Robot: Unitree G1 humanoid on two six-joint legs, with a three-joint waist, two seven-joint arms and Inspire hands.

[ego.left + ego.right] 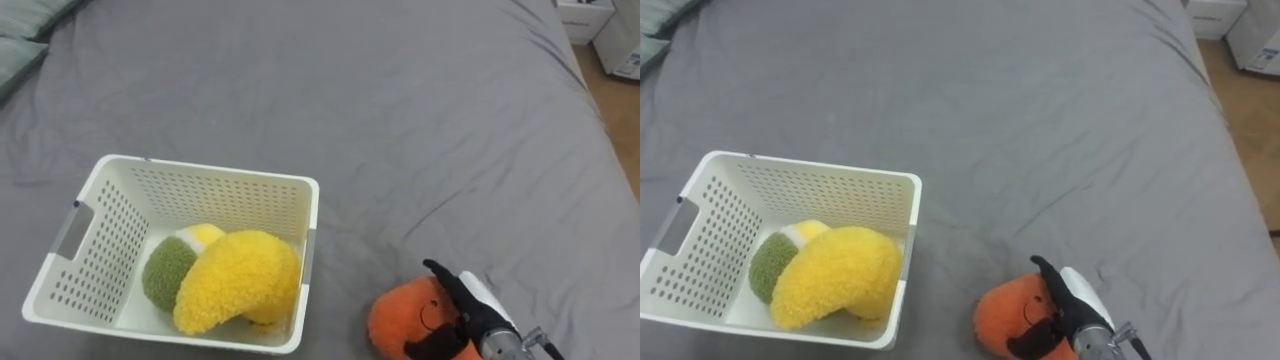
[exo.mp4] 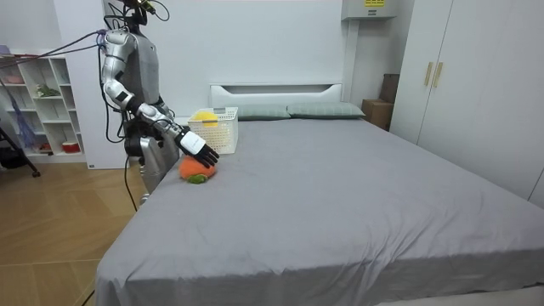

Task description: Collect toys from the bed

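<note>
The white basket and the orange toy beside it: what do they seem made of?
The basket looks like rigid moulded plastic: smooth white walls pierced by regular rows of holes. The orange toy looks like soft plush, with a fuzzy nap and a rounded, squashy shape; its filling is hidden.

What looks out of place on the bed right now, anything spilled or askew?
Nothing spilled or damaged. Only the orange plush toy lies outside the white basket, on the grey bed to its right, with the right hand on it; the yellow toy and green toy sit inside.
</note>
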